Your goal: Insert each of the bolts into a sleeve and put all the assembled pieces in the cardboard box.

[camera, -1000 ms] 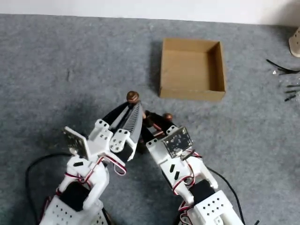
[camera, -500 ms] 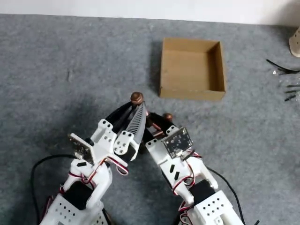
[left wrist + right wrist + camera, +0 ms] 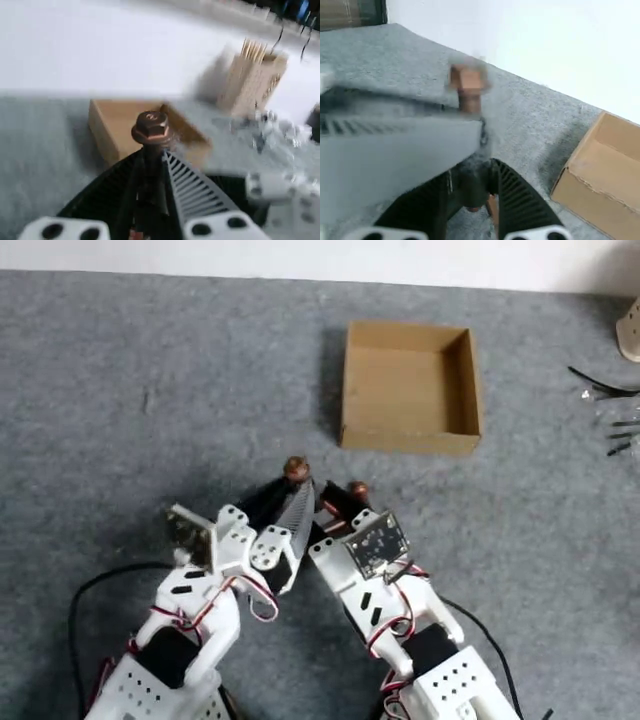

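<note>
In the high view the grey-covered table (image 3: 150, 360) carries both arms at its near edge. The left gripper (image 3: 293, 483) points toward 1 o'clock. Its fingers (image 3: 182, 182) are closed almost fully on the shank of a copper-coloured bolt (image 3: 295, 467), whose hex head stands clear above the fingertips, as the left wrist view shows (image 3: 151, 127).

Just beside it, at 3 o'clock, the right gripper (image 3: 343, 500) points toward 11 o'clock, so the two tips nearly meet. Its fingers (image 3: 517, 200) are drawn in tight around a small dark piece (image 3: 471, 184) with a copper end (image 3: 357, 488). I cannot tell whether it is a sleeve or a bolt. The right wrist view has the left arm's bolt (image 3: 467, 82) upright, close in front of it.

The cardboard box (image 3: 410, 440) sits open-topped at 1 o'clock from the grippers, apart from both. Thin black wires (image 3: 605, 390) lie at the table's far right edge, at 3 o'clock from the box.
</note>
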Motion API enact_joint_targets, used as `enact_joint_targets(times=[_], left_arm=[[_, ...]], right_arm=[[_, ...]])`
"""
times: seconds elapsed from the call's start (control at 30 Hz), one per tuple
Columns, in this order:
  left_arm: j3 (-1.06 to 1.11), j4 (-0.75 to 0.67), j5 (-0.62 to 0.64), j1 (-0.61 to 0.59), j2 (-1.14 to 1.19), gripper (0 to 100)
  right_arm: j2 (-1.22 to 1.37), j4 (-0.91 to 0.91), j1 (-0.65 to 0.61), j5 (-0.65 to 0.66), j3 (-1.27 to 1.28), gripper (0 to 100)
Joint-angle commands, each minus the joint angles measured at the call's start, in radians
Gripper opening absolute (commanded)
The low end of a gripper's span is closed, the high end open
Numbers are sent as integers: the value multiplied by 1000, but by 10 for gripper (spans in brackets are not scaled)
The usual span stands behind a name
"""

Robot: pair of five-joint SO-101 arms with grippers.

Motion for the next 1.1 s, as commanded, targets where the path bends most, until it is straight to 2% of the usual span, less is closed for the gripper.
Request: enact_joint_targets(times=[0.0,0.1,0.27,0.47,0.53,0.77,0.93,1.07], left_arm=[[-91,118,58,27,-13,6],[-110,173,66,27,-13,6],[-105,176,61,27,-13,23],[-84,180,68,27,-10,257],[-84,181,68,22,-10,297],[-99,176,103,7,-16,298],[-278,184,221,-128,-16,298],[-355,296,272,-189,-16,298]], right_arm=[[-15,-5,13,6,120,5],[-15,-5,27,6,120,5],[-15,-5,30,6,120,5],[-15,-2,30,6,120,5],[-15,-2,31,6,120,5],[-15,-5,70,6,119,5],[-15,-5,91,5,119,5],[-15,-7,143,0,117,5]])
